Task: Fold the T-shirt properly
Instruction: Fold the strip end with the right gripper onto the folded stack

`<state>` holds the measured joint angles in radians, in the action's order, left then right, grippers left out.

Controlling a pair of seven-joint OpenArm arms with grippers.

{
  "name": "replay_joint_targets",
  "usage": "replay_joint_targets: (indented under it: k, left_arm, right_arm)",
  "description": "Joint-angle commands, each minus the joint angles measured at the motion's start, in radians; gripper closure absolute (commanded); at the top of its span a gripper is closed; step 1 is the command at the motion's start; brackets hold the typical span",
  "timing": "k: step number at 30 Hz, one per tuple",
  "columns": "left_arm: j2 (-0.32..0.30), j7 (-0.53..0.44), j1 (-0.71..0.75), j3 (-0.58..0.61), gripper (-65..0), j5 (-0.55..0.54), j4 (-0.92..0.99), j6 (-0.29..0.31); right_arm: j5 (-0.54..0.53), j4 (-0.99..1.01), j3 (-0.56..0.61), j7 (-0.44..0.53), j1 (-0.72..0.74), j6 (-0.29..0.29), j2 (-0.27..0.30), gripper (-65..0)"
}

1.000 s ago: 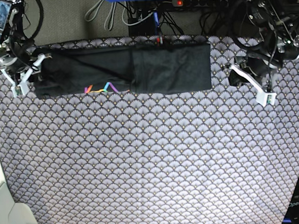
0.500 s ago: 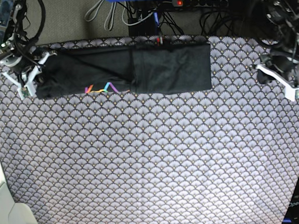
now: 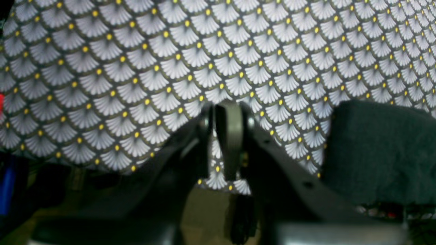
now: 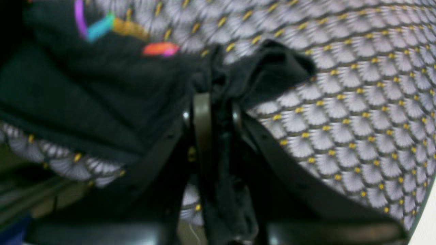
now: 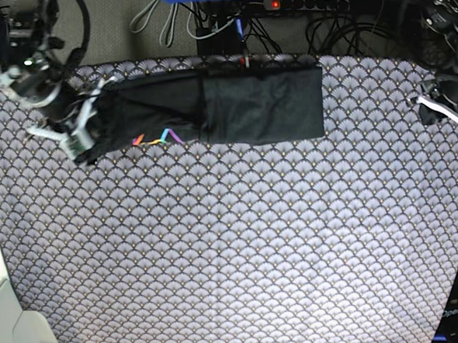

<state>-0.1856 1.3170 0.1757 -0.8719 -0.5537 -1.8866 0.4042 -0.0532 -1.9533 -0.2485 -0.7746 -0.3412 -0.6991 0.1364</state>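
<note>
The right tool [image 4: 218, 102], spread a second ago, is now pinching the shirt [image 5: 233, 105] end and dragging it inward for the next fold. The left tool [image 3: 226, 136], pressed together and empty, is retreating off the tabletop [image 5: 234, 249].

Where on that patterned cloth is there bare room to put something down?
The whole tablecloth in front of the T-shirt is bare. It is crowded along the far edge, where the right gripper clamps the shirt's end.
</note>
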Motion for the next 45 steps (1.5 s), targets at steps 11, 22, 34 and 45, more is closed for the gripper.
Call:
replay_joint_targets:
  k: [11,22,34,45]
  left_arm:
    - [-0.111,-0.014,0.017,-0.148,-5.8,-0.01,-0.017,0.002]
    - [-0.13,-0.014,0.021,-0.165,-5.8,0.001,-0.015,0.002]
    - [-0.133,-0.014,0.029,-0.163,-5.8,0.002,-0.015,0.002]
    - [-0.13,-0.014,0.041,-0.163,-5.8,0.002,-0.015,0.002]
  right_arm:
    - [0.195,-0.044,0.193,0.022,0.011,0.001,-0.166,0.0]
    - [0.402,-0.059,0.458,0.014,0.095,0.001,-0.293,0.0]
    - [0.413,0.035,0.728,0.022,0.098,0.001,-0.293,0.0]
    - [0.411,0.144,0.731,0.016,0.238,0.001,-0.293,0.0]
